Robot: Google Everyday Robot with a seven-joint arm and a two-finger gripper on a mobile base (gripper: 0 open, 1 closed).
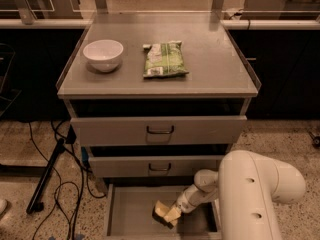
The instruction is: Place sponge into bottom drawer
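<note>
- The gripper reaches down inside the open bottom drawer, right of its middle and near its front.
- Its pale yellow fingers are clamped on the sponge, a dark block that sits tilted at the tip of the gripper.
- The sponge is within the drawer's walls, low over the flat grey floor; whether it touches the floor cannot be told.
- The white arm comes in from the lower right, its thick curved link covering the drawer's right front corner, with a slimmer wrist sloping down and left to the gripper.
- Above the bottom drawer are two more grey drawers with dark loop handles: the middle drawer and the top drawer, each pulled out slightly.
- On the counter stands a white bowl at the left, upright.
- Just right of the bowl, apart from it, a green packet lies flat near the counter's middle.
- Black cables and a dark bar lie on the speckled floor to the left of the cabinet.
</note>
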